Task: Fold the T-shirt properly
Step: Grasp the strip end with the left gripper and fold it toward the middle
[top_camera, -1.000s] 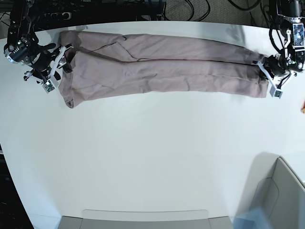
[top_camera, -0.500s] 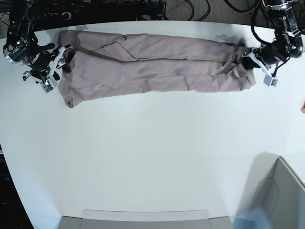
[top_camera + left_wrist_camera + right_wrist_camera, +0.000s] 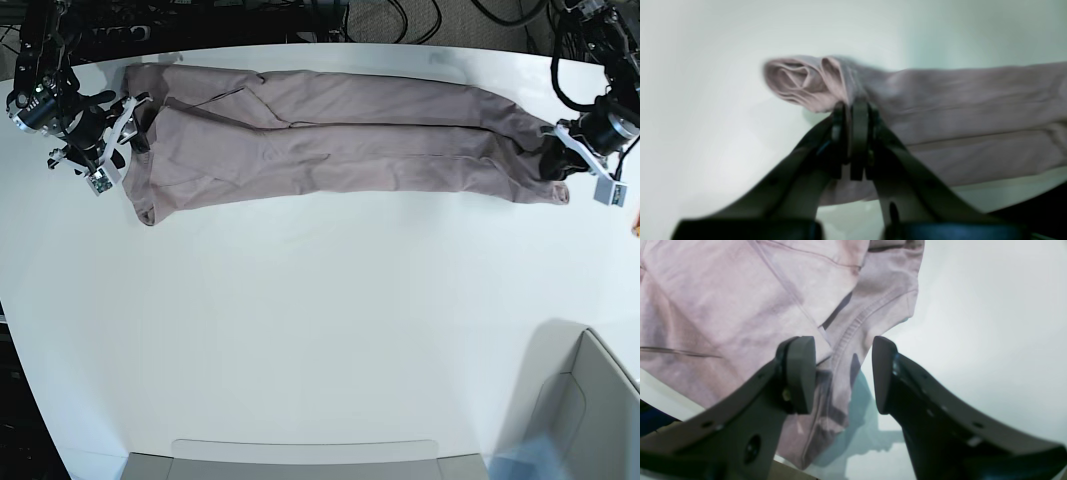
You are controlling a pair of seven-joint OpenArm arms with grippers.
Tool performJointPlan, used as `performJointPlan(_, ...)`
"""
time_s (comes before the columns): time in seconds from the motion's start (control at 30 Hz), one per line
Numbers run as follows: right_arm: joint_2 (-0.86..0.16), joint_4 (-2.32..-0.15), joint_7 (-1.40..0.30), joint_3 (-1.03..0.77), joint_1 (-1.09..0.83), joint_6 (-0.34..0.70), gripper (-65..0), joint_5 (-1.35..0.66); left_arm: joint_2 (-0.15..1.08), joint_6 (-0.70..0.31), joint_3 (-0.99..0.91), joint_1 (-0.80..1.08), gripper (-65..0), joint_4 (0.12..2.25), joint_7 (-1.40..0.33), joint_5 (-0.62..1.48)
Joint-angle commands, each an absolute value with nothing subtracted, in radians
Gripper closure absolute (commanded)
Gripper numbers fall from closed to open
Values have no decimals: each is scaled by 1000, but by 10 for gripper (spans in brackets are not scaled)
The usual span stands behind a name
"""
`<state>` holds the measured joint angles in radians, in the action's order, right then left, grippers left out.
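The mauve-pink T-shirt lies folded into a long narrow band across the far part of the white table. My left gripper is at the band's right end. In the left wrist view it is shut on a bunched fold of the T-shirt. My right gripper is at the band's left end. In the right wrist view it is open, its fingers apart well above the hemmed edge of the T-shirt.
A grey bin stands at the near right corner and a grey tray at the front edge. Something orange shows at the right edge. Cables lie behind the table's far edge.
My left gripper, which had moved inward half a second ago and slackened the shirt's right end, has pulled back outward and nearer, stretching the band. The right arm has not moved.
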<state>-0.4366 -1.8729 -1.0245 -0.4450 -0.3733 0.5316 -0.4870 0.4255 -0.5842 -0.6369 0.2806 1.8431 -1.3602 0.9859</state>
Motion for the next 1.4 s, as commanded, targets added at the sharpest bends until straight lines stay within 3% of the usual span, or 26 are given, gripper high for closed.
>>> performJointPlan(0.0,-452,-1893,-1007,-455,-366,532,-274,-495,420,-582,-641,300,0,1865,-1357,1017)
performJointPlan(0.33,-447,-1891,-1007,-455,-364,532,-274,-495,219,-578,-387,329,0,1988,-1346,1069)
performJointPlan(0.47,-447,-1893,-1007,-455,-367,532,-274,-495,139,-489,-312,318,0,1989,-1323,1069)
performJointPlan(0.57,-447,-1893,-1007,-455,-369,532,-274,-495,134,-441,-219,282,0,1985,-1296,1059)
performJointPlan(0.83,-447,-1893,-1007,-455,-381,532,-274,-495,119,-437,1,278,0,1985,-1247,819)
performJointPlan(1.0,-447,-1893,-1007,-455,-383,532,-274,-495,110,-437,36,280,0,1986,-1194,746)
performJointPlan(1.07,-447,-1893,-1007,-455,-381,532,-274,-495,110,-437,54,283,-110,1991,-1184,745)
performJointPlan(1.13,-447,-1893,-1007,-455,-380,532,-275,-495,110,-432,56,283,-171,1992,-1184,745)
performJointPlan(1.37,-446,-1893,-1006,-455,-377,532,-275,-496,110,-277,131,277,-126,1991,-1184,746)
